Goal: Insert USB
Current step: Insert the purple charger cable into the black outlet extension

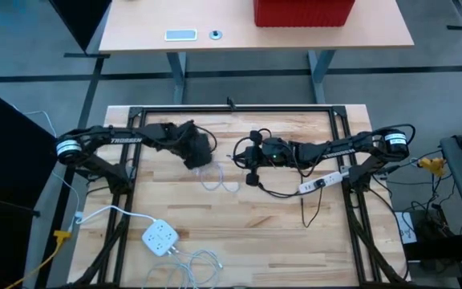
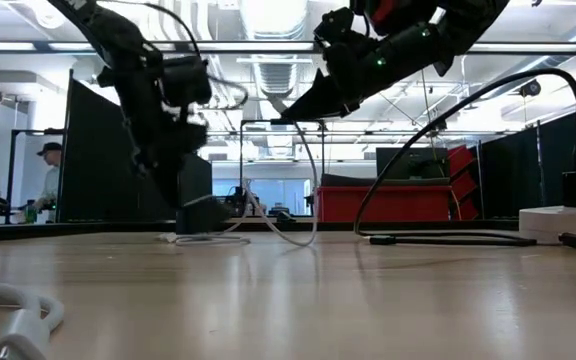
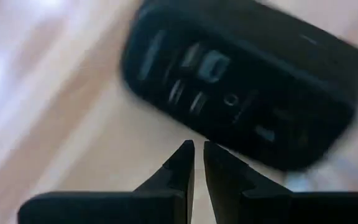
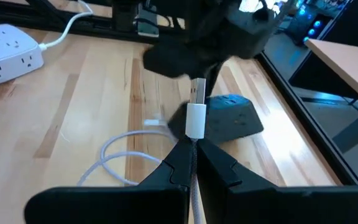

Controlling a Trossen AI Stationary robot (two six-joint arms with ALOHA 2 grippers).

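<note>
Your right hand (image 4: pixel 193 163) hangs above the middle of the worktop (image 1: pixel 279 233), its fingers pinched on the white USB plug (image 4: pixel 196 112), whose metal tip points toward the dark hub (image 4: pixel 225 118) lying on the wood just beyond it. The white cable (image 1: pixel 219 181) trails down from the plug and loops on the boards beside the hub, at about 5 o'clock from it in the high view. Your left hand (image 3: pixel 198 163) sits directly over the hub, fingers pressed nearly together with only a thin slit between them and gripping nothing; its arm crowds the hub from 9 o'clock, so the approach lane between the two hands is narrow. At 3 o'clock from the right hand a white power strip (image 1: pixel 321 183) lies near the worktop's right frame rail, with a black cord (image 1: pixel 283 193) curving across the boards below it. A white outlet block (image 1: pixel 160 238) and its cords occupy the 7 o'clock corner. The near centre of the worktop is bare wood. Beyond the far edge stands a desk with a red bin (image 1: pixel 303 12).
</note>
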